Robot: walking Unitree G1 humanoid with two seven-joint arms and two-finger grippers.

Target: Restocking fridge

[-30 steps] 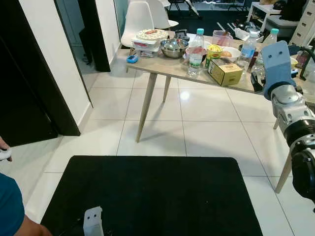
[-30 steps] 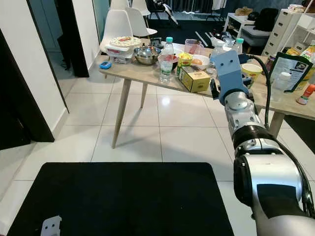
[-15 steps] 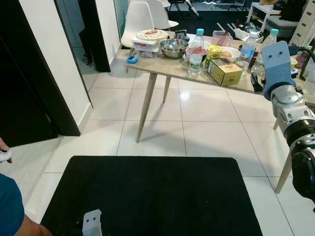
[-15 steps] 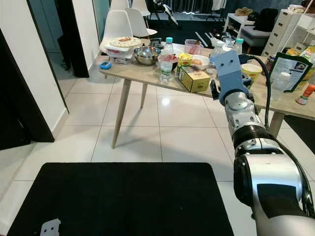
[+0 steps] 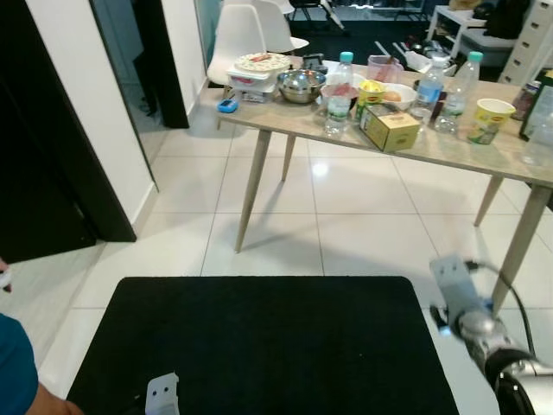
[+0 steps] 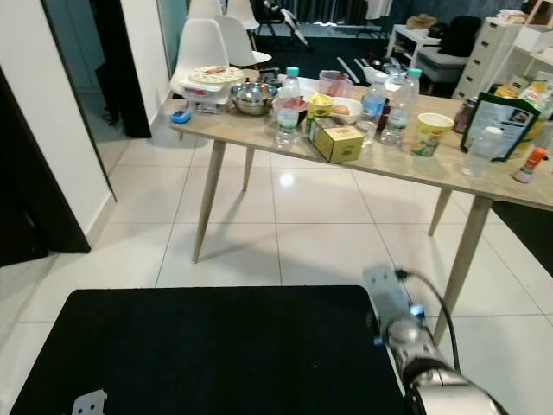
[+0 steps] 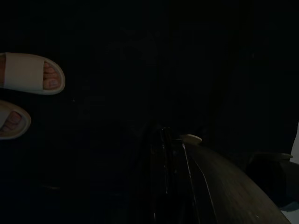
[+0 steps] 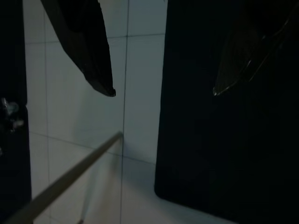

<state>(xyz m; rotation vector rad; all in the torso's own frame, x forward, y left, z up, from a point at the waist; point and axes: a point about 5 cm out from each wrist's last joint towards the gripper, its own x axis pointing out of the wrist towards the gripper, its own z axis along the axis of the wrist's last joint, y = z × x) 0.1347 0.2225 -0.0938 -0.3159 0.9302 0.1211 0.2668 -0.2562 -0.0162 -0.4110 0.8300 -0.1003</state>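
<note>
A wooden table (image 5: 436, 145) at the back carries the food: water bottles (image 5: 339, 82), a yellow-green box (image 5: 389, 127), a steel bowl (image 5: 301, 84), a covered dish (image 5: 262, 66) and a yellow cup (image 5: 488, 119). My right arm (image 5: 460, 303) hangs low at the right, beside the black mat (image 5: 259, 346). In the right wrist view my right gripper (image 8: 163, 92) is open and holds nothing, over the mat's edge and white tiles. My left gripper (image 7: 164, 154) hangs idle in the dark; a pale part of the left arm (image 5: 162, 393) shows at the bottom.
White chairs (image 5: 240, 35) stand behind the table. A dark doorway and a white wall (image 5: 78, 104) are on the left. A person stands at my left: a teal sleeve (image 5: 13, 367), and feet in white slippers (image 7: 32, 74). White tiled floor (image 5: 346, 225) lies between mat and table.
My right arm has dropped from up by the table's edge to low beside the mat. With the arm out of the way, more of the table's right side shows.
</note>
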